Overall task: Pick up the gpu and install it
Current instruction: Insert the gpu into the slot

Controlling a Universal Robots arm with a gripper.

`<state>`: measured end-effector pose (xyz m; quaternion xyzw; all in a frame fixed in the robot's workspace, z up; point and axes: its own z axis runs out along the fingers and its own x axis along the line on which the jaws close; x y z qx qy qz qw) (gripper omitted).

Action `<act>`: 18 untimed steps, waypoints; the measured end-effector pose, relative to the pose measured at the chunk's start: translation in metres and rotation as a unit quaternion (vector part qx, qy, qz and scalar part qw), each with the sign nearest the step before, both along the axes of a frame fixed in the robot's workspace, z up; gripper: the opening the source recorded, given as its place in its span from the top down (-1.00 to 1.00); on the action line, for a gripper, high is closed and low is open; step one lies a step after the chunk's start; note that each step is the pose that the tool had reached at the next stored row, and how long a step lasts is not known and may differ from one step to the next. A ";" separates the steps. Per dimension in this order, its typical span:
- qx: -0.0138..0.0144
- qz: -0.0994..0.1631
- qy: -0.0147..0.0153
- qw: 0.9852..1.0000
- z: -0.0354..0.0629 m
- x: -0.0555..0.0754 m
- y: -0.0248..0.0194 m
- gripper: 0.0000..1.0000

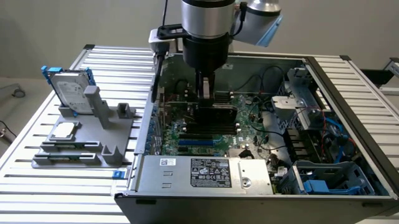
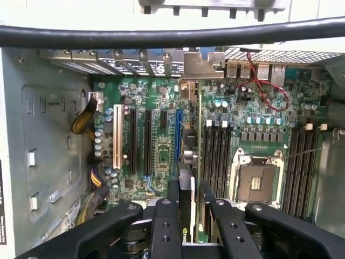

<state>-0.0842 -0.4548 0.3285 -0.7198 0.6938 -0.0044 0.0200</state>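
The gpu [image 1: 216, 119] is a thin black card standing on edge inside the open computer case [image 1: 349, 107], low over the green motherboard [image 1: 249, 135]. My gripper [image 1: 206, 95] reaches straight down from above and is shut on the card's upper edge. In the wrist view the gpu [image 2: 186, 208] appears edge-on between my black fingers [image 2: 164, 221], with the gripper [image 2: 190, 197] clamped on it. Its silver end bracket [image 2: 202, 65] lies against the case's rear slot openings. The card lines up just beside the blue slot [image 2: 178, 135]. I cannot tell whether it is seated.
A silver hard drive in a blue frame [image 1: 70, 89] stands in a grey holder [image 1: 81, 149] on the slatted table at the exterior view's left. The power supply [image 1: 199, 173] fills the case's near side. Cables and drive bays [image 1: 311, 135] crowd its right. A black cable [image 2: 172, 35] crosses the wrist view.
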 end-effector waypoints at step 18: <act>0.003 -0.010 -0.007 1.000 -0.0169 -0.005 -0.0080 0.47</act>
